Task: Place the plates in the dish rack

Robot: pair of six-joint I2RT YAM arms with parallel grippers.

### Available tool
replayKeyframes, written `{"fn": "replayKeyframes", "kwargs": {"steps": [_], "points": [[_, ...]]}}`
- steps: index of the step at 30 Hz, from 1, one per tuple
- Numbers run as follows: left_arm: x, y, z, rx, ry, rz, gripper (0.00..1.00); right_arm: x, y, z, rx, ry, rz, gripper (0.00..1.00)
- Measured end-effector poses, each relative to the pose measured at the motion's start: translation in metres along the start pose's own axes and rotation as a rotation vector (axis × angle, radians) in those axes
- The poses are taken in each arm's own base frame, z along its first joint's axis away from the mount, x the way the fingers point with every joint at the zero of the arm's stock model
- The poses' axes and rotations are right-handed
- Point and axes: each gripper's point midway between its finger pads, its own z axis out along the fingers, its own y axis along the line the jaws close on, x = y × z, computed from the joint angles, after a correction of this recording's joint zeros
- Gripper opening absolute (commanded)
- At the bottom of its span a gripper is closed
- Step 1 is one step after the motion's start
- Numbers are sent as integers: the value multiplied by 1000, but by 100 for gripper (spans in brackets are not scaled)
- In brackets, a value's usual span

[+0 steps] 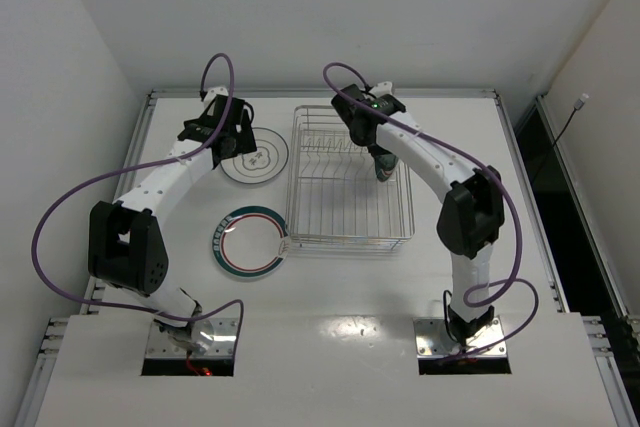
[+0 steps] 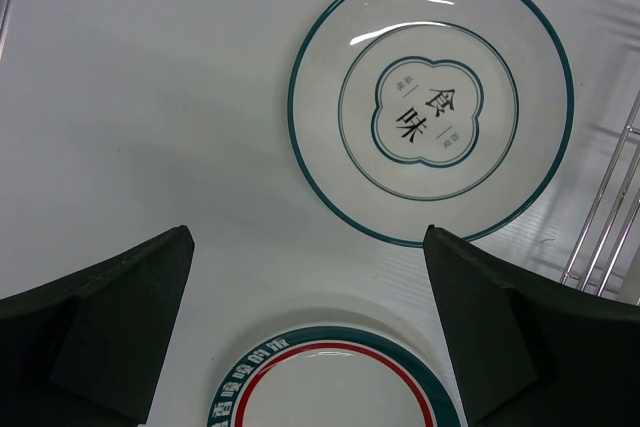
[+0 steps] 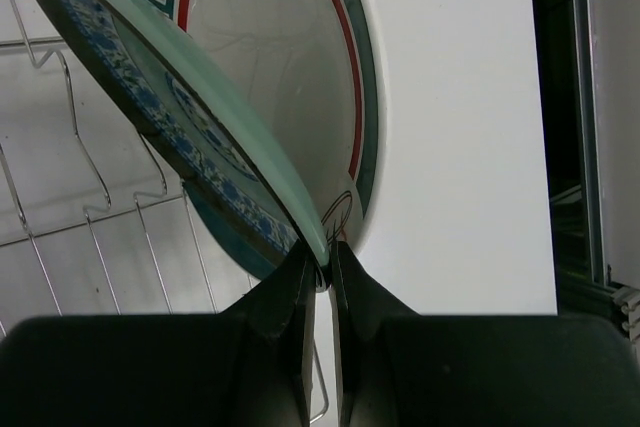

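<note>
A white teal-rimmed plate with a dark centre motif (image 1: pixel 253 158) lies flat on the table left of the dish rack (image 1: pixel 350 232). It also shows in the left wrist view (image 2: pixel 430 102). A plate with a green rim and red ring (image 1: pixel 250 239) lies nearer, and its rim shows below my left fingers (image 2: pixel 335 387). My left gripper (image 1: pixel 233 137) hovers open and empty above the teal-rimmed plate. My right gripper (image 1: pixel 382 169) is over the rack, shut on the rim of the teal-blue patterned plate (image 3: pixel 180 107), which is held on edge. A second green-and-red-ringed plate (image 3: pixel 300 57) stands right behind it.
The silver wire rack shows at the right edge of the left wrist view (image 2: pixel 605 227) and as tines left of the held plate (image 3: pixel 60 147). The white table ends at a dark gap on the right (image 3: pixel 570 117). Purple cables loop from both arms.
</note>
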Motion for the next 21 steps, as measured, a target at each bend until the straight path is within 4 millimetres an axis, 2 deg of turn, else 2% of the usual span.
{"fn": "replayKeyframes", "kwargs": {"steps": [10,17,21], "points": [[0,-1,0,4,2,0,100,2,-3,-2,-1,12,32,0],[1,-3,0,18,8,0,100,-31,-13,-6,-9,-3,119,0],[2,-4,-1,25,11,0,100,-39,-18,-3,9,3,148,0]]}}
